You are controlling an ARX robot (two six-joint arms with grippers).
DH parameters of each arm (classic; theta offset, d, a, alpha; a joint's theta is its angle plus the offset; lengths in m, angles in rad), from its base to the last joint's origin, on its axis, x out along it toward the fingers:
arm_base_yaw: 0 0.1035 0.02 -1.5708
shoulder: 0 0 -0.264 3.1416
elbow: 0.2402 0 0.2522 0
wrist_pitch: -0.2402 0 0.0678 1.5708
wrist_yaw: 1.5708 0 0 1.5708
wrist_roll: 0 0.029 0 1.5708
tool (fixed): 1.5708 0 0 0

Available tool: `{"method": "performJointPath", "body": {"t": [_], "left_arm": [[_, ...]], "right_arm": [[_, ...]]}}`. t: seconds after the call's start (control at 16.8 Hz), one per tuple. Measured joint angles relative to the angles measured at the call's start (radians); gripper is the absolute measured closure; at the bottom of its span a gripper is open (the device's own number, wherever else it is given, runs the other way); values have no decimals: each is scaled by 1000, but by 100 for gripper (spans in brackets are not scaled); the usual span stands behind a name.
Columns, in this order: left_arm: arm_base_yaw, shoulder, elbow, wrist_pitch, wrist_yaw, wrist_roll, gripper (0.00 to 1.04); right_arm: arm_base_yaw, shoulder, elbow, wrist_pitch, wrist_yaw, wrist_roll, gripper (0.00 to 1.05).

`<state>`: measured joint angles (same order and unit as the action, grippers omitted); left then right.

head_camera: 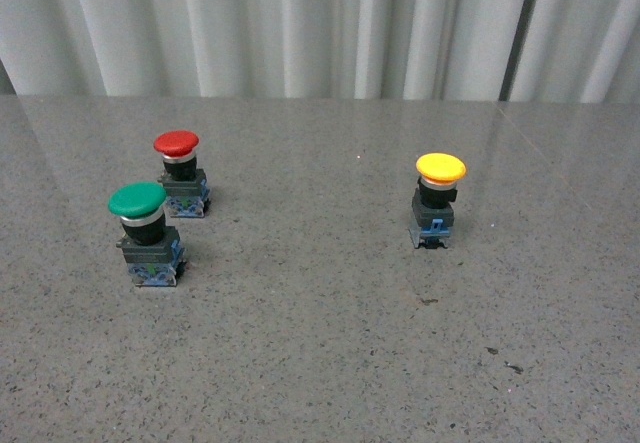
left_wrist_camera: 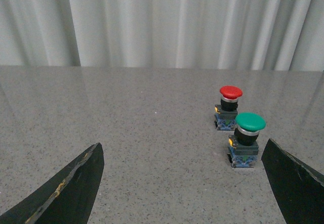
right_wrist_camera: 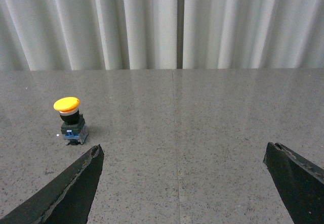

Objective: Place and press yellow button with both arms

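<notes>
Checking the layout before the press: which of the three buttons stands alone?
The yellow button, alone on the right; the red button and green button sit together on the left.

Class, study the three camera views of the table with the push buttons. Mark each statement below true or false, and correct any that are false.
1. The yellow button stands upright, apart from the other two buttons. True.
2. The green button lies tipped on its side. False: it stands upright on its base.
3. In the front view the red button is farther from the camera than the green one. True.
4. The right gripper grips the yellow button. False: its fingers are spread and empty, the button well ahead of them.
5. The left wrist view shows the yellow button. False: only the red and green buttons appear between the left gripper fingers.
</notes>
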<state>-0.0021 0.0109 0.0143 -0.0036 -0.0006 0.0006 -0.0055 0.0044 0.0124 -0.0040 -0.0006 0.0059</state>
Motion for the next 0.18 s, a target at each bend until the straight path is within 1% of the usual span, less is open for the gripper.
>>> {"method": "performJointPath", "body": {"t": [0.18], "left_arm": [[0, 0, 0, 0, 0, 0, 7]], "right_arm": [[0, 0, 0, 0, 0, 0, 7]]}}
